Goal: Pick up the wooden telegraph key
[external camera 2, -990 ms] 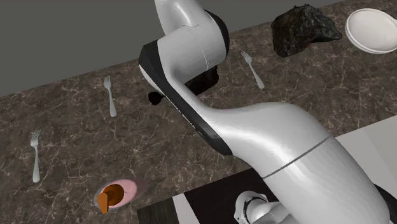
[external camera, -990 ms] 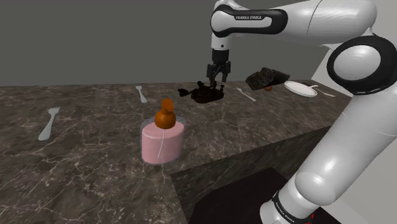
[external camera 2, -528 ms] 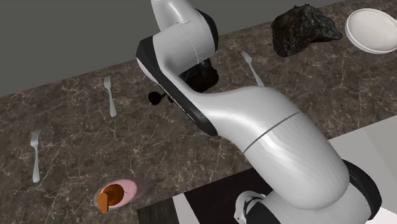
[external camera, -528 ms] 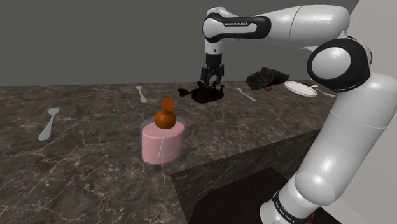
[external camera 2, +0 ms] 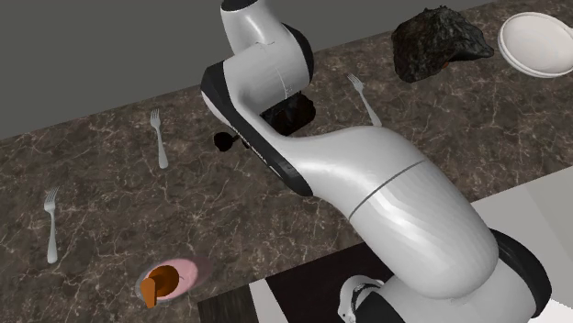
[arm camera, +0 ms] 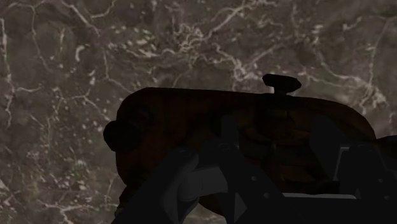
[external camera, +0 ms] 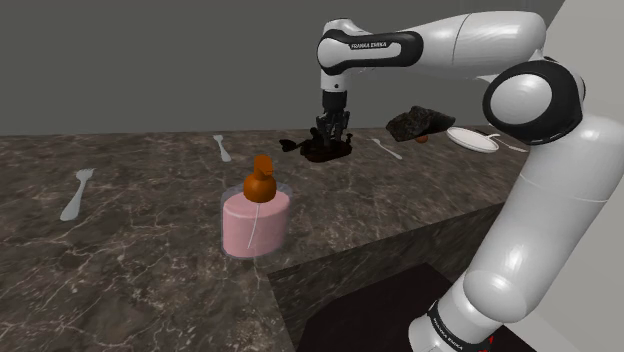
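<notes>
We find the telegraph key [external camera: 325, 150], dark brown with a small black knob [arm camera: 282, 81] on its lever, lying flat on the marble counter [external camera: 150, 230] toward its far side. The gripper [external camera: 332, 133] is low over the key, its fingers [arm camera: 186, 184] spread apart above the base and gripping nothing yet. We judge the key rigid and fairly light. The lever and knob look thin and likely to move, so we would clamp across the broad base.
</notes>
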`<state>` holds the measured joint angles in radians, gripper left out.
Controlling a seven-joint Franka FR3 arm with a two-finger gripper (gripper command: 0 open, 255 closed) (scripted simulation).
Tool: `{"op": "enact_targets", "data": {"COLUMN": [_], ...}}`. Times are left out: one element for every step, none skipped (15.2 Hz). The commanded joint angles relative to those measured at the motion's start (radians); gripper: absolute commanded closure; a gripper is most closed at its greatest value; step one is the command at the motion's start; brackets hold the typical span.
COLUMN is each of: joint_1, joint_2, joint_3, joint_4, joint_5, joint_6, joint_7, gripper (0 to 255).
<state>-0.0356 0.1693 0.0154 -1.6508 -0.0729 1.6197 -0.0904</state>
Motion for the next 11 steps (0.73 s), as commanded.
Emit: {"op": "enact_targets", "data": {"joint_1": [0.0,0.0,0.0,0.0,0.0,0.0,0.0,0.0,0.0,0.0,0.001], "joint_2": [0.0,0.001,0.001,0.0,0.001,0.002,0.001,0.001,0.001,0.001,0.002], "joint_3": [0.0,0.0,0.0,0.0,0.0,0.0,0.0,0.0,0.0,0.0,0.0], "joint_4": [-0.001,-0.001,-0.001,-0.001,0.0,0.001,0.014,0.026,0.04,0.054,0.068], "joint_5": [0.0,0.0,0.0,0.0,0.0,0.0,0.0,0.0,0.0,0.0,0.0], "joint_6": [0.001,0.001,0.001,0.001,0.001,0.0,-0.013,-0.026,-0.04,-0.053,-0.067], "joint_7": [0.0,0.0,0.0,0.0,0.0,0.0,-0.001,-0.001,-0.002,-0.003,-0.004], "gripper": [255,255,255,255,255,255,255,255,255,255,255]}}
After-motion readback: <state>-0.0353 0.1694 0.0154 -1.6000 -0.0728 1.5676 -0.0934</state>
